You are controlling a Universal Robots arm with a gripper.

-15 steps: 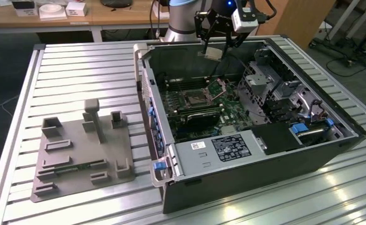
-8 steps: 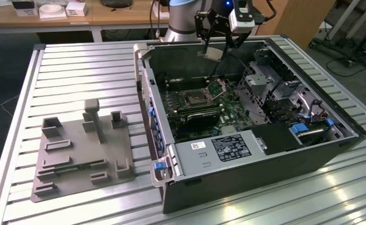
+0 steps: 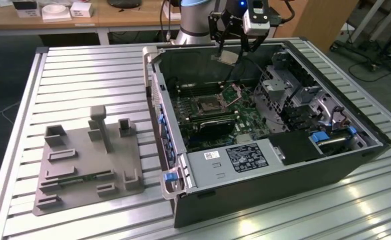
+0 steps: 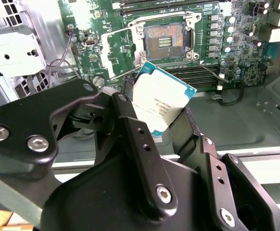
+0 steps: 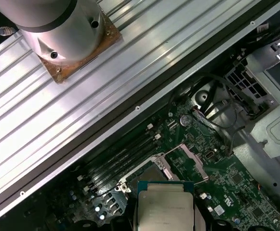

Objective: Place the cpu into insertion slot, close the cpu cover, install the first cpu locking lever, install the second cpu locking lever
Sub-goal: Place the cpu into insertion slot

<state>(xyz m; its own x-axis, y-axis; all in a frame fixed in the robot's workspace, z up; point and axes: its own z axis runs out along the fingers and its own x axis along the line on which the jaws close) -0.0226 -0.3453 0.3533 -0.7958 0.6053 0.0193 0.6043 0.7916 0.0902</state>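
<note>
Closest to me the ribbed metal counter (image 3: 302, 215) carries an open computer case (image 3: 269, 190) lying on its side, with a white-labelled grey power box (image 3: 239, 159) at its near end. A grey moulded fixture plate (image 3: 81, 170) sits well apart from it towards the exterior view's left. Further in, the green motherboard (image 3: 249, 117) lines the case floor. In its middle the insertion slot (image 3: 207, 104) lies uncovered, and the second wrist view shows its contact field (image 4: 164, 37) bare inside a silver surround. The cpu cover (image 3: 237, 92) is swung up off the slot, hinged at one edge. It appears in the second wrist view as a thin silver frame (image 4: 120, 50) folded out beside the socket, and in the first wrist view as a tilted frame (image 5: 190, 163) just past the slot. Beyond that, above the far part of the open case, the gripper (image 3: 230, 54) hangs with its jaws pinching the cpu (image 3: 226, 58) by two opposite edges. The chip is in the air, clear of the board and short of the slot. Both wrist views show its silvery top facing the cameras (image 4: 161, 98) (image 5: 165, 209), and in the second wrist view it sits turned at an angle to the socket's square. Behind the case stands the arm's grey base (image 3: 191, 27), bolted to the counter. Furthest back, a wooden counter (image 3: 115, 15) carries a few white boxes.
</note>
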